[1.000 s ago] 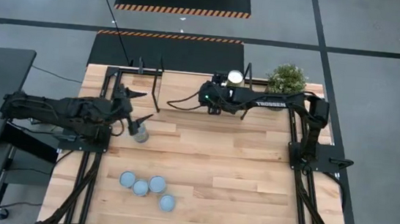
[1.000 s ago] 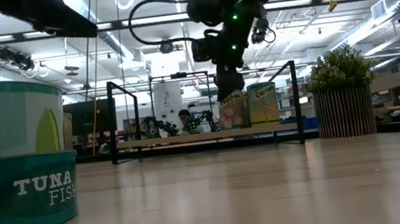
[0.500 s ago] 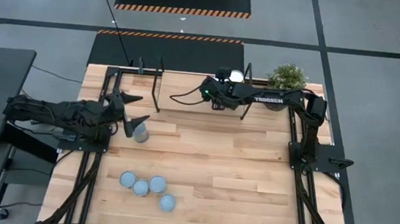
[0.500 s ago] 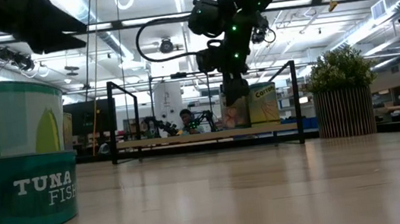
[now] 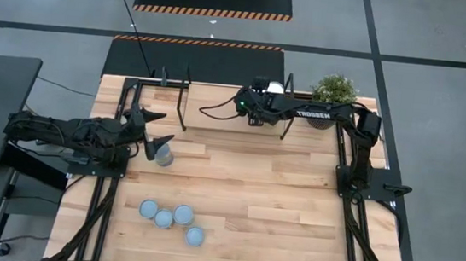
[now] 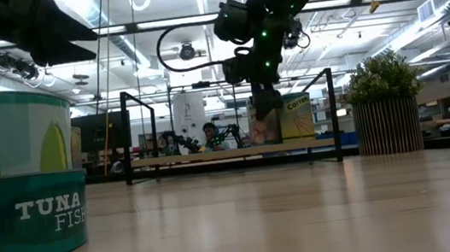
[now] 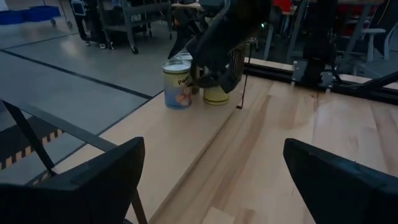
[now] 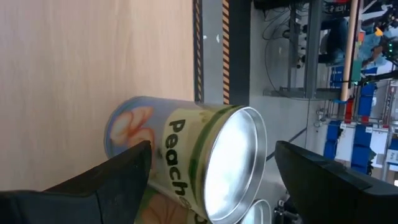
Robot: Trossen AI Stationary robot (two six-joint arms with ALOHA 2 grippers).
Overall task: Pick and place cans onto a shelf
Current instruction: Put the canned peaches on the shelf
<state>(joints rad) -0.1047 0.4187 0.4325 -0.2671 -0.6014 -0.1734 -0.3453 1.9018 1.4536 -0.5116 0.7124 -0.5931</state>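
Silver-topped peach can (image 8: 186, 168) between spread right fingers (image 8: 118, 174), untouched.

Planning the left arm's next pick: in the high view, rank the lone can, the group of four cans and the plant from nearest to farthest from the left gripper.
1. The lone can, right beside the left gripper.
2. The group of four cans, toward the table's front edge.
3. The plant, at the far right corner, beyond the right gripper.
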